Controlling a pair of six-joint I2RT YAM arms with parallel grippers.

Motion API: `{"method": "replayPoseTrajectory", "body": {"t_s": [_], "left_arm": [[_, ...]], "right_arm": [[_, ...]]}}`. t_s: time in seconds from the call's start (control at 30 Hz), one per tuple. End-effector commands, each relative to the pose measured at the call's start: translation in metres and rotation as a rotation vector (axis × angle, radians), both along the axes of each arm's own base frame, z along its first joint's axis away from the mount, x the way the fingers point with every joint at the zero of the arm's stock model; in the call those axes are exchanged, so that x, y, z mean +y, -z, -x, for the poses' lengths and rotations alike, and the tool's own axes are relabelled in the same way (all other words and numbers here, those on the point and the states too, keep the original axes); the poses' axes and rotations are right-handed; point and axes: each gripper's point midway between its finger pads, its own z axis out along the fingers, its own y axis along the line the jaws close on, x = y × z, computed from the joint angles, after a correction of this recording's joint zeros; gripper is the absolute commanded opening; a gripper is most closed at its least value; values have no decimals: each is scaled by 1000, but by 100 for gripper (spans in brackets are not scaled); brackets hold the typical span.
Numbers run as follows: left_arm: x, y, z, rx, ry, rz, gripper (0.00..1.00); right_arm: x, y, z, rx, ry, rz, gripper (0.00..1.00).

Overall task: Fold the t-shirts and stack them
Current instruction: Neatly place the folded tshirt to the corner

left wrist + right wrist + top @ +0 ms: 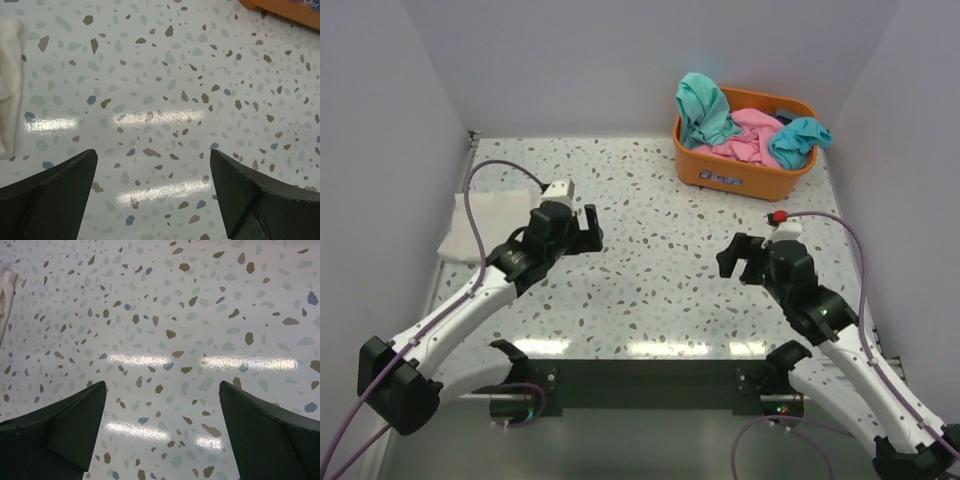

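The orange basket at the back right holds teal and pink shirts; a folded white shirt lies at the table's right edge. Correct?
No: the top external view shows the folded white shirt at the table's left edge. The orange basket at the back right does hold teal and pink shirts.

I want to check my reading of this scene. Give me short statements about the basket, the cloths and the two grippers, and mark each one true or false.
1. The orange plastic basket holds teal t-shirts and a pink t-shirt. True.
2. The left gripper is shut on the folded cream-white cloth. False: it is open and empty, and the cloth lies on the speckled table near its left edge.
3. The right gripper is open and holds nothing. True.
4. The basket stands at the near left corner of the table. False: it stands at the far right.
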Motion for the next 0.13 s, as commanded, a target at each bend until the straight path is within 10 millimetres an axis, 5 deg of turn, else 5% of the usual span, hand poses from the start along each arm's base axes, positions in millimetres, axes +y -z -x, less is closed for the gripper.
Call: {"method": "replayPoseTrajectory", "body": {"t_s": [0.0,0.1], "left_arm": [[-4,-59,-1,-192,-15,168,100],[19,-65,7,-233,-78,139,100]], "right_arm": [[-9,-7,-1,-22,65,-25,99],[-9,-11,-3,-60,70,-45,99]]}}
